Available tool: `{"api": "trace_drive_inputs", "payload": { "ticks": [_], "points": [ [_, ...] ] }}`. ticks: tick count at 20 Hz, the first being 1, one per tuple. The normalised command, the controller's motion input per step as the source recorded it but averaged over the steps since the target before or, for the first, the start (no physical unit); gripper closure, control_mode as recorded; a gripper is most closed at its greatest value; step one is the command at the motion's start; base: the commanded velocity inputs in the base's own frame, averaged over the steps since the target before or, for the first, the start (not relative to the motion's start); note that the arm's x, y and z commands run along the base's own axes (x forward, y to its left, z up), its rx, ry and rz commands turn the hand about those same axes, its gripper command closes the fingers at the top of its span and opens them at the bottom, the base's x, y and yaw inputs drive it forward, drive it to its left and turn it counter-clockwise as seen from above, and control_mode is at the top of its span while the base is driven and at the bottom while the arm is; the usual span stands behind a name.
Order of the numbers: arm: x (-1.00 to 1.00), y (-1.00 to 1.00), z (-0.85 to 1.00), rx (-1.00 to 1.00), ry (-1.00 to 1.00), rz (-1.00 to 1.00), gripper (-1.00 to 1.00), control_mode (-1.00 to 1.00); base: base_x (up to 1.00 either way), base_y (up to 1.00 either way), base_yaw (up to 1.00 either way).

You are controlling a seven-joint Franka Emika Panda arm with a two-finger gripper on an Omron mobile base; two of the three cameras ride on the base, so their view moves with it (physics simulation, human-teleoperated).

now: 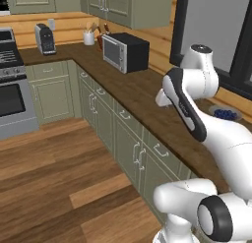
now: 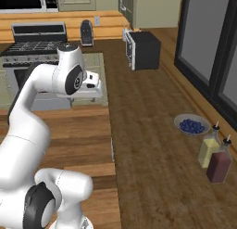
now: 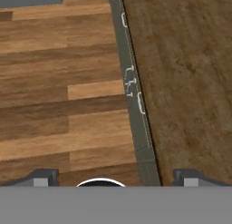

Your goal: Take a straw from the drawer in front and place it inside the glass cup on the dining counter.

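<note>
Gripper point(image 3: 113, 180) is seen released, jaws wide apart, nothing held, above cabinet fronts at worktop point(image 3: 190, 82) edge. Drawer handle point(image 3: 140, 103) is seen below, w/ wood floor point(image 3: 59, 82) alongside.

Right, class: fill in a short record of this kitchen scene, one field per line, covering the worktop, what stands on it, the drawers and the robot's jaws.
Worktop: dark wood worktop on green cabinets
Appliances: microwave and coffee maker on the worktop, stove at the far left
Other items: bowl of blueberries; two bottles beside it
Drawers: all drawer fronts look shut
Gripper: jaws open, holding nothing, above the cabinet edge
Straw: none visible
</note>
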Motion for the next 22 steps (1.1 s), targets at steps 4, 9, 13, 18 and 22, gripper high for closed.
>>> {"api": "trace_drive_inputs", "payload": {
  "ticks": [4,9,13,18,22],
  "points": [
    [0.1,0.64,-0.44,-0.3,-0.07,0.0,-1.0,-1.0,0.0,0.0,0.0],
    [0.29,0.76,-0.76,-0.45,-0.02,-0.06,-1.0,-1.0,0.0,0.0,0.0],
    [0.47,0.43,-0.96,-0.42,0.0,-0.13,-1.0,-1.0,0.0,0.0,0.0],
    [0.44,0.2,-0.96,-0.38,0.01,-0.12,-1.0,-1.0,0.0,0.0,0.0],
    [0.47,-0.08,-0.74,-0.23,0.07,-0.09,-1.0,-1.0,0.0,0.0,0.0]
  ]
}}
